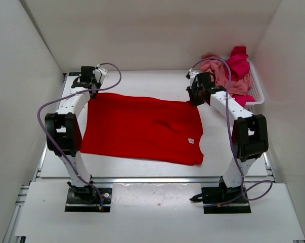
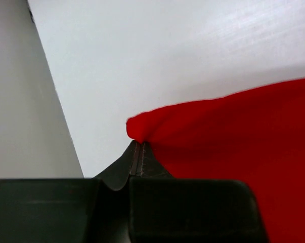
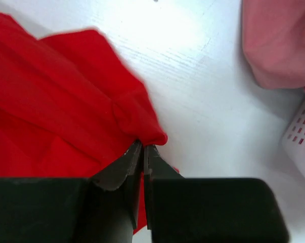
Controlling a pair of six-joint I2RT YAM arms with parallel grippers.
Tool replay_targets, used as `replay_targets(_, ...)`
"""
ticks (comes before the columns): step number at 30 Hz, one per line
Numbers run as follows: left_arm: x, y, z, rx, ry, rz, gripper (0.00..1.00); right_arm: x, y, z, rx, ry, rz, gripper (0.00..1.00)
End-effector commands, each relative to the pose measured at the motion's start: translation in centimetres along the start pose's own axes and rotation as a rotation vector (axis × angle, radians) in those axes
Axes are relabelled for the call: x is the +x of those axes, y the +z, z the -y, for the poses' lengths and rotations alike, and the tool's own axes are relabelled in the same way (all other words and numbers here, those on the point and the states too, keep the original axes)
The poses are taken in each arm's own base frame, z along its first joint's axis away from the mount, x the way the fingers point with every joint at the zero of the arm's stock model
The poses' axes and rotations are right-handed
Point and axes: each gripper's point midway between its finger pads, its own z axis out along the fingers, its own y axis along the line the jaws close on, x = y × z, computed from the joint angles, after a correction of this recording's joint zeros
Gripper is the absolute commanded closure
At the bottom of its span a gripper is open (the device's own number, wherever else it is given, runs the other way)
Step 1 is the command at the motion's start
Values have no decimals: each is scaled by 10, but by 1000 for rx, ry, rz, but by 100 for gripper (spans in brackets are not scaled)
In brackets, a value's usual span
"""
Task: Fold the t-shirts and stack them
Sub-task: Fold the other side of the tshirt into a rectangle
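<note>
A bright red t-shirt (image 1: 142,127) lies spread flat across the middle of the table, a small white tag near its right front. My left gripper (image 1: 90,87) is shut on the shirt's far left corner, which bunches at the fingertips in the left wrist view (image 2: 138,142). My right gripper (image 1: 197,96) is shut on the shirt's far right corner (image 3: 142,126). The crimson-magenta shirt (image 1: 239,63) and the salmon pink shirt (image 1: 217,71) lie crumpled in the basket at the back right.
A white mesh basket (image 1: 257,90) stands at the back right, close beside my right arm; its wall shows in the right wrist view (image 3: 300,139). White walls close in the left, right and back. The salmon cloth (image 3: 278,40) hangs over the basket rim.
</note>
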Motion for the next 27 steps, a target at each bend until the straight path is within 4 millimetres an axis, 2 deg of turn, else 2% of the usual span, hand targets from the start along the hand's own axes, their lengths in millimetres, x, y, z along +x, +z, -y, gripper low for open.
replay_targets(1,-18,-5,-28,-90,-80,41,100,-20,-5,4,64,-20,49,100)
replay_targets(2,-17,-7,-32,-92,-80,45,100,-15,-5,1,51,-21,42,100)
replay_targets(3,-7,-3,-27,-78,-80,23,100,-3,-6,-1,46,-19,19,100)
replay_targets(4,0,-4,-23,-59,-54,12,100,-4,-11,-7,30,-20,31,100)
replay_targets(5,0,-7,-19,-52,-56,22,100,6,-9,-13,14,-35,11,100)
replay_targets(6,12,-5,-9,-28,-40,3,100,15,-11,-17,7,-48,-3,100)
replay_targets(7,17,-8,-4,-17,-25,2,100,14,-15,-24,-10,-65,7,100)
replay_targets(8,19,-11,2,1,-13,11,100,25,-14,-30,-26,-70,-17,100)
replay_targets(10,37,-14,19,35,34,-19,100,37,-19,-41,-54,-84,-32,100)
replay_targets(12,49,-21,29,50,69,-27,100,55,-19,-49,-67,-103,-67,100)
replay_targets(13,61,-20,37,65,87,-51,100,57,-23,-49,-62,-112,-63,100)
replay_targets(14,63,-25,36,63,86,-44,100,66,-21,-50,-68,-111,-85,100)
replay_targets(15,74,-27,41,72,89,-61,100,68,-26,-49,-60,-109,-78,100)
replay_targets(18,89,-32,41,77,78,-75,100,80,-33,-41,-50,-90,-94,100)
replay_targets(21,105,-39,43,81,94,-96,100,95,-35,-51,-82,-122,-127,100)
replay_targets(23,118,-43,48,85,116,-116,100,98,-37,-62,-117,-133,-125,100)
replay_targets(24,114,-43,47,72,126,-100,100,100,-36,-65,-125,-146,-128,99)
replay_targets(27,120,-42,49,71,134,-109,100,103,-36,-61,-118,-151,-133,100)
